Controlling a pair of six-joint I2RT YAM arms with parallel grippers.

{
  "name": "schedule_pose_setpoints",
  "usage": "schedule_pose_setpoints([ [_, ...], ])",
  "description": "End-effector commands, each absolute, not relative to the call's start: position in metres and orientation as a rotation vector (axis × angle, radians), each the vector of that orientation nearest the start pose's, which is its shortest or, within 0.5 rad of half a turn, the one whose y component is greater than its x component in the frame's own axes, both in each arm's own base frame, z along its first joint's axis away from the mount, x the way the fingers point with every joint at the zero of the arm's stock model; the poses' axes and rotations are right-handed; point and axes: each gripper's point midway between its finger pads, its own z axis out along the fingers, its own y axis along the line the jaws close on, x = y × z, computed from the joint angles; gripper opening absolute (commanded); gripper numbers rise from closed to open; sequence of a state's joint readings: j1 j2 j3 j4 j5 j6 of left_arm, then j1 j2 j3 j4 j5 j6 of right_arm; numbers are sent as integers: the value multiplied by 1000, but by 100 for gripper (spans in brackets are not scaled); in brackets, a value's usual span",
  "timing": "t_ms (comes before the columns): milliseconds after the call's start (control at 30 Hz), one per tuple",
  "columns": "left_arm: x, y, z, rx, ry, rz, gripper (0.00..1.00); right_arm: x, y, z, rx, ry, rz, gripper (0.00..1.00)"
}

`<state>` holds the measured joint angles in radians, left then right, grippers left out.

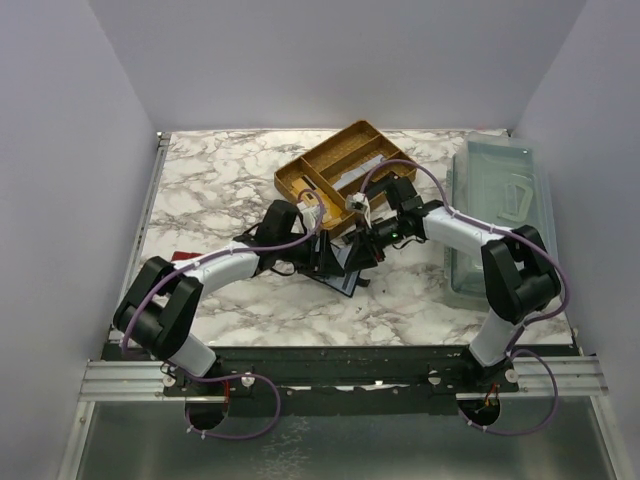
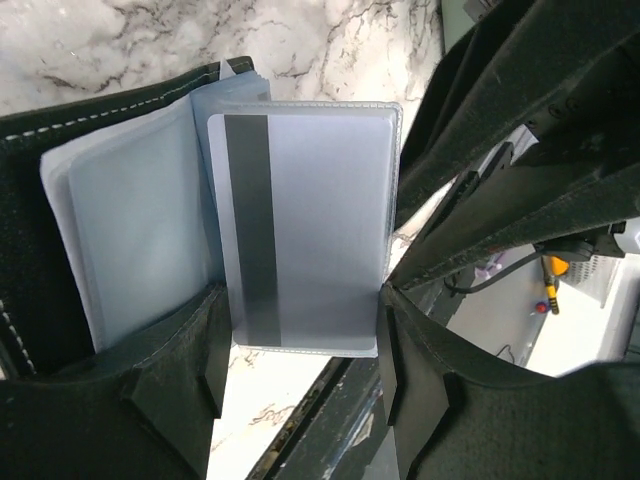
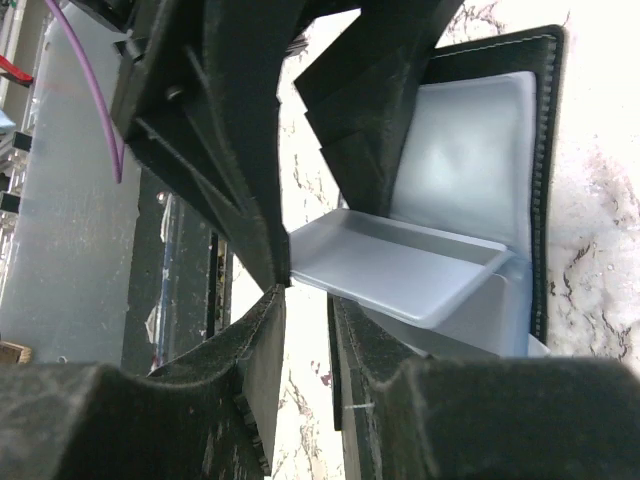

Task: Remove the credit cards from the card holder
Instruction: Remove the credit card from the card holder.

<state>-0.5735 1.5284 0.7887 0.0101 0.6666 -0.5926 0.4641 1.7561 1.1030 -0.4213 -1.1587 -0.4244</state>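
Observation:
The black card holder point(image 2: 60, 130) lies open on the marble table point(image 1: 220, 190) between both arms, its clear sleeves fanned out. One sleeve stands up with a pale grey-blue credit card point(image 2: 320, 220) inside, dark stripe showing. My left gripper point(image 2: 305, 350) is shut across this sleeve's width, a finger pressing each side edge near the bottom. My right gripper point(image 3: 308, 320) is open with a narrow gap and nothing between its fingers. Its tips sit just below the corner of the raised sleeve point(image 3: 400, 265), right beside the left gripper's fingers point(image 3: 240, 150). The holder's cover point(image 3: 548, 150) lies behind.
An orange compartment tray point(image 1: 335, 170) sits just behind the grippers. A clear plastic bin point(image 1: 500, 220) stands along the table's right side. The black frame rail point(image 1: 340, 365) runs along the near edge, in front of the holder point(image 1: 342, 272).

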Motion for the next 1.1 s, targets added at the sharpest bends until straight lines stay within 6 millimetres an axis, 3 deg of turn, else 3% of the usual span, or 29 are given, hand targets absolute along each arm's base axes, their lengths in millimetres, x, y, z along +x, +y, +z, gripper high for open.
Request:
schedule_pose_setpoints([
  [0,243,-294,115,463,2385,-1289,42,231,292,137,-1347,1813,1513,30],
  [133,251,-288,122,433,2359,-1276,42,240,289,140,-1274,1848,1508,32],
  [200,252,-288,120,405,2365,-1287,42,243,287,140,-1215,1876,1517,44],
  [267,254,-287,113,351,2402,-1288,40,248,288,136,-1154,1922,1501,50],
  [433,269,-279,108,203,2436,-1311,33,265,289,117,-988,2082,1449,51],
  [633,257,-291,117,224,2386,-1505,33,270,299,112,-721,2181,1579,51],
  [800,252,-297,128,239,2320,-1600,34,281,300,104,-535,2254,1552,52],
  [933,250,-299,133,253,2295,-1618,34,277,301,114,-565,2209,1585,52],
  [1067,252,-299,133,239,2298,-1614,33,262,298,128,-868,2039,1632,52],
])
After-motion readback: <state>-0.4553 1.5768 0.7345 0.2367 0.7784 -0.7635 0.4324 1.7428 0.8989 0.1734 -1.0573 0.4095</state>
